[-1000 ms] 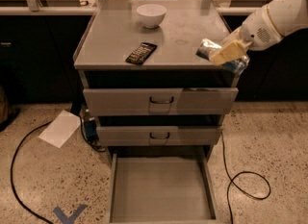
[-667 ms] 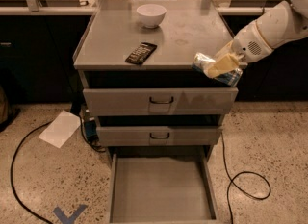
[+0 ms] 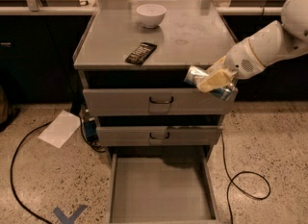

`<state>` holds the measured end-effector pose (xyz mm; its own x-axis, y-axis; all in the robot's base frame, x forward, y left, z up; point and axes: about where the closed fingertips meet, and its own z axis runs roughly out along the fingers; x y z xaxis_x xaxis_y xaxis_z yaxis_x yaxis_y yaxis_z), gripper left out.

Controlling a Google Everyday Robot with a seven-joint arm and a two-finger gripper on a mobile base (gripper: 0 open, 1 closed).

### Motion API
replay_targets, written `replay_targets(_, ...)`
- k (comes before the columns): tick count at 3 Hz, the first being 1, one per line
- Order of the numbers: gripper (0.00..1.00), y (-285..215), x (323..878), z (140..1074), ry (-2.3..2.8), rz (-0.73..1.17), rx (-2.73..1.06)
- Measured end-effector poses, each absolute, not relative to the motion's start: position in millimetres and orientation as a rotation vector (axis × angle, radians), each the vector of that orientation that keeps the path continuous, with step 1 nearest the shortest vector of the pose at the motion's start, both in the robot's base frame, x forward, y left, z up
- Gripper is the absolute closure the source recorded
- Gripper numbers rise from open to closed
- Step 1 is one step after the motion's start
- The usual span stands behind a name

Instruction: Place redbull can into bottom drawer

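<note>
Since a second ago the gripper (image 3: 214, 80) has swung left and down off the counter's (image 3: 192, 35) front right corner, and only one camera view to go on, but it's clamped around the redbull can (image 3: 195, 75), which lies tilted, hanging just below the front edge, right in front of the top drawer's (image 3: 159, 102) right end. Bottom drawer (image 3: 161, 189) is pulled out and well below, more toward the middle. My worry: the top drawer and the middle drawer (image 3: 159, 135) both stick out a bit, so dropping straight down could clip them and knock the can loose. Letting go from this high, I'd guess it bounces out over the low sides.
</note>
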<state>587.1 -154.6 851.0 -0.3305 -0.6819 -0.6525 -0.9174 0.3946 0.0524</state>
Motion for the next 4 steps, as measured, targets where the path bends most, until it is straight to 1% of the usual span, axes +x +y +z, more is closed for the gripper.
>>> replay_targets(2,1.00,-135,516,762,2.204,0.676,-1.309)
replay_targets(3,1.00,-131,502,744,2.231,0.703,-1.327)
replay_targets(4,1.00,-130,502,744,2.230,0.704,-1.328)
